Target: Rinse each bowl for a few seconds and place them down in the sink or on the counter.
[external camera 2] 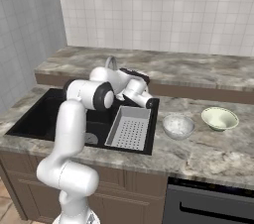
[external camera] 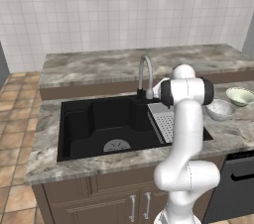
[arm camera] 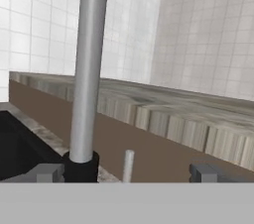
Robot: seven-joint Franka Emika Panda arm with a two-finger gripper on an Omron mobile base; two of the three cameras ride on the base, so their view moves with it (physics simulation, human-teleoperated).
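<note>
White tile wall behind, marbled counter [external camera: 99, 67] w/ black sink [external camera: 94, 119] set in it. Left base view: faucet [external camera: 145, 72] stands at the sink's back edge and my arm is folded toward it, prob. to get water on before any rinsing. Both bowls sit on the counter off the sink's right edge, untouched.

Right base view: grey perforated tray [external camera 2: 130, 127] leans in the sink's right end. Whitish-grey bowl [external camera 2: 177, 125] is just beside the sink's right rim, green-inside bowl [external camera 2: 219, 118] further right; apart, both upright.

Hand view: faucet stem close, small lever [arm camera: 128, 164] at its base between my fingertips [arm camera: 48, 172]. Gripper [arm camera: 126, 173] is spread wide, holding nothing.
</note>
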